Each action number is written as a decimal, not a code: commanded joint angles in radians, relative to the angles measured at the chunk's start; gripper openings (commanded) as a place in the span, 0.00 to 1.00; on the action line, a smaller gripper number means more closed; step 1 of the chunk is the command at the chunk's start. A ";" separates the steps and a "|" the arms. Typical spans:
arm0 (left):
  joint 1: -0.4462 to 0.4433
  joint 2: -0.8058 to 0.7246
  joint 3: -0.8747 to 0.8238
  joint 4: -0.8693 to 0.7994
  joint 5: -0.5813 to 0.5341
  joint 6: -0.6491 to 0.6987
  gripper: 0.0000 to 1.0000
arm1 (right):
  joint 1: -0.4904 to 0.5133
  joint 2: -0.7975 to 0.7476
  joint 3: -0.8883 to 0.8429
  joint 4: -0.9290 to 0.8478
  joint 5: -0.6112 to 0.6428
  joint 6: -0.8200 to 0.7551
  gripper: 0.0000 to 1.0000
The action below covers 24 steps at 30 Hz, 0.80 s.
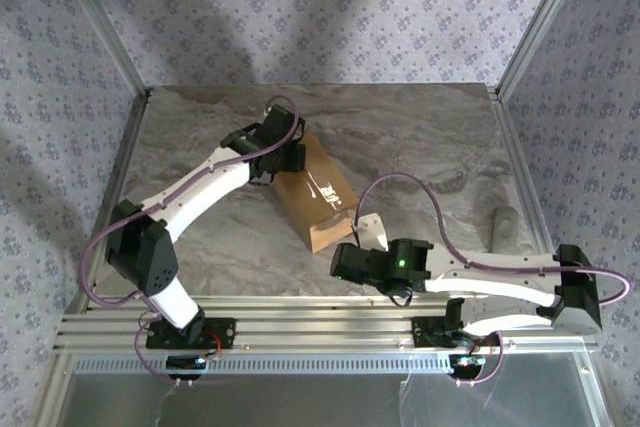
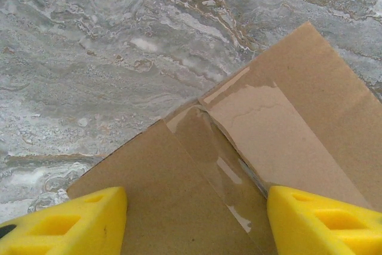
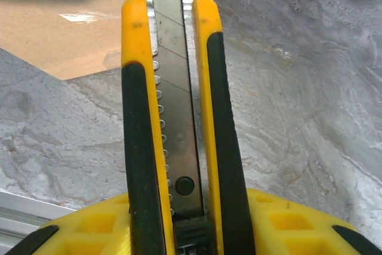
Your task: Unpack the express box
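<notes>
1. Brown corrugated box (image 1: 318, 192), glossy tape (image 2: 239, 111) across its seam, sits centrally on the grey marbled table (image 1: 430, 137).
2. Left gripper (image 2: 197, 207): yellow fingers (image 2: 322, 219) apart above it.
3. Right gripper (image 3: 185, 222) clamps the ribbed yellow-black knife (image 3: 179, 117).

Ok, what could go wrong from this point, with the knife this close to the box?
1. The left gripper is open over the express box, not clamping it, so the box may slide when the blade pushes.
2. The right gripper pinches the utility knife near its rear end, so cutting force could twist it.
3. The blade may miss the tape seam and dig into cardboard.
</notes>
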 commanded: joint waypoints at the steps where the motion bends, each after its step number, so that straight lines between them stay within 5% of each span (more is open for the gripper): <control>1: -0.035 0.002 -0.026 -0.051 0.069 -0.028 0.64 | 0.009 0.020 0.050 0.024 0.075 -0.040 0.00; 24: -0.029 -0.030 0.108 -0.125 0.052 0.010 0.65 | 0.021 0.021 0.029 0.017 0.093 -0.013 0.00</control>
